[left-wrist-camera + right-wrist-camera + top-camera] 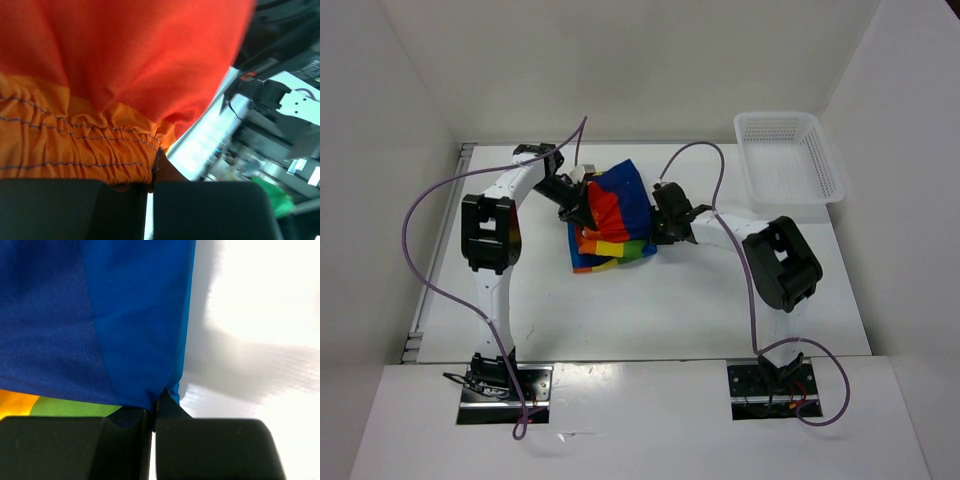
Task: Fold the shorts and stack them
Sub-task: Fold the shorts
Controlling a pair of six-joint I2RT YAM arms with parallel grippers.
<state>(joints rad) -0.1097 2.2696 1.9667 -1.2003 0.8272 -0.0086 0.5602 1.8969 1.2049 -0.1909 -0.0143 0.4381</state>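
Observation:
The rainbow-striped shorts [613, 216] lie bunched in the middle of the table, partly lifted between both arms. My left gripper [572, 203] is shut on the shorts at their left side; the left wrist view shows the orange gathered waistband [75, 150] and red cloth pinched between the jaws. My right gripper [660, 222] is shut on the shorts' right edge; the right wrist view shows blue cloth [115, 325] caught between the jaws, with a strip of green [75, 407] below. The drawstring is hidden.
A white plastic mesh basket [790, 155] stands at the back right of the table. White walls close in the table on the left, back and right. Purple cables loop from both arms.

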